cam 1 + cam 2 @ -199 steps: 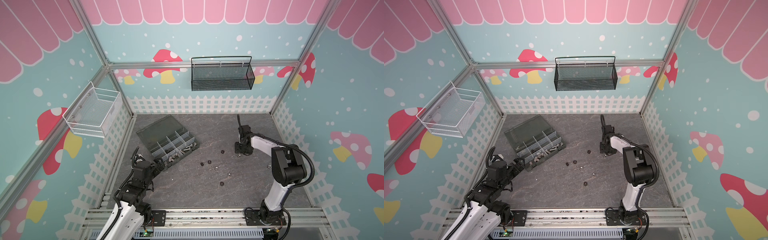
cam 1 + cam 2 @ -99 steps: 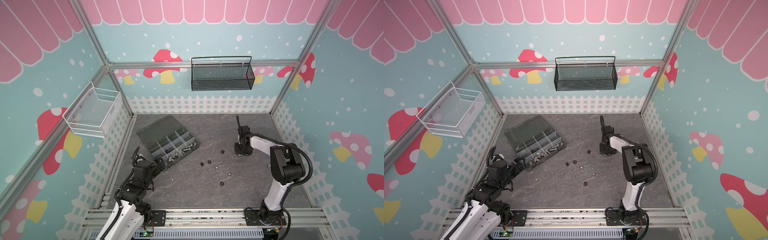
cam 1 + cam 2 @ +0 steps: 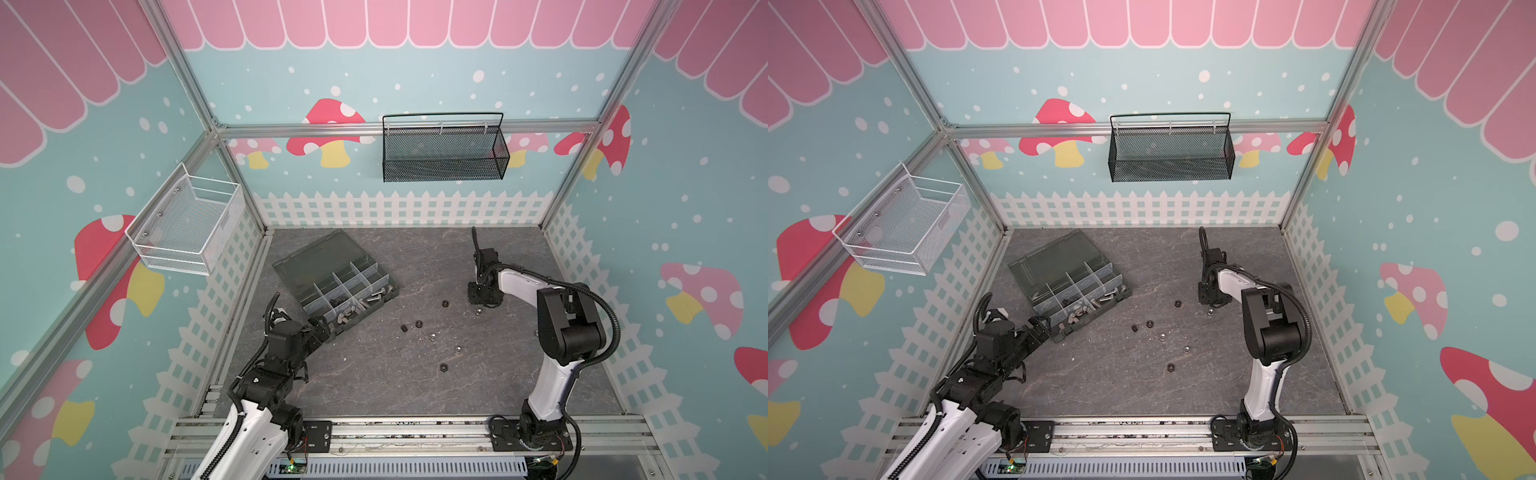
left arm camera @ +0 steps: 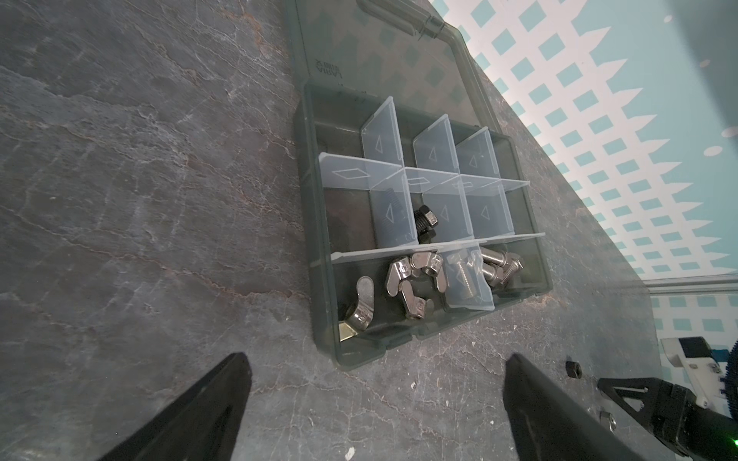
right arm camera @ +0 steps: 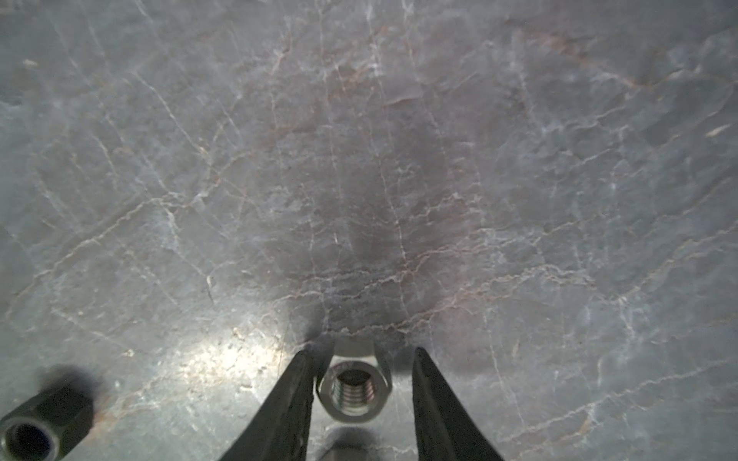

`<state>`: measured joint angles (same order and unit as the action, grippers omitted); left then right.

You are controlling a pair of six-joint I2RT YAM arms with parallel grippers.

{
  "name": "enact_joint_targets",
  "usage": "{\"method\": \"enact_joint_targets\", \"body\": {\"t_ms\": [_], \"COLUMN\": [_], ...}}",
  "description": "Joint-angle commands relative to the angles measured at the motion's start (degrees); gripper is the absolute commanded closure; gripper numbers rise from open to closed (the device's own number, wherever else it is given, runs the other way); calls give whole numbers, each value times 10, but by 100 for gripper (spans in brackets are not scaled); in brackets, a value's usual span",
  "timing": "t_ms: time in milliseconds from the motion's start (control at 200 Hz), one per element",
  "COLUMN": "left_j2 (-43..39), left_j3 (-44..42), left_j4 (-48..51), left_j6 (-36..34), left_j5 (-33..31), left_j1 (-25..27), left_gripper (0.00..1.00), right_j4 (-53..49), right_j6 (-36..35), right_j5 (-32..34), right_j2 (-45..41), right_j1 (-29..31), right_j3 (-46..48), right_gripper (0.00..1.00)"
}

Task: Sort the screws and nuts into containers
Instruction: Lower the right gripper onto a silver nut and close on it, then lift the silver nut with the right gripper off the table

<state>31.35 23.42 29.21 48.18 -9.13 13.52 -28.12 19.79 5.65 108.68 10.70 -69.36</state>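
Shiny metal nut, matt stone-look tabletop, translucent plastic organizer

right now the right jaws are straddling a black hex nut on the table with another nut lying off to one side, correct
No. The hex nut between the right jaws is silver, not black; the right wrist view shows it. The rest holds: it sits on the table, and another nut, a black one, lies off to one side.

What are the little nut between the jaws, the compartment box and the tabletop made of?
The nut looks like bright steel: silvery, shiny, threads cut inside. The organizer box seems smoky grey translucent plastic; the fence pattern shows through its lid. The tabletop looks like veined grey stone, possibly only a printed sheet.
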Motion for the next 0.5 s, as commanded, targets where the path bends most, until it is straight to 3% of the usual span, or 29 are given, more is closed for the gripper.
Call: {"method": "enact_joint_targets", "body": {"t_ms": [0, 495], "left_j2": [-1, -12], "left_j3": [4, 2], "left_j4": [-10, -4], "left_j6": [1, 1], "left_j5": [4, 2], "left_j1": [-4, -4], "left_gripper": [0, 0], "right_j4": [-14, -8], "right_j6": [-7, -19], "right_j5": [7, -50], "right_j2": [25, 6], "right_j1": [-2, -2], "right_j3": [4, 37], "right_gripper": [61, 68]}}
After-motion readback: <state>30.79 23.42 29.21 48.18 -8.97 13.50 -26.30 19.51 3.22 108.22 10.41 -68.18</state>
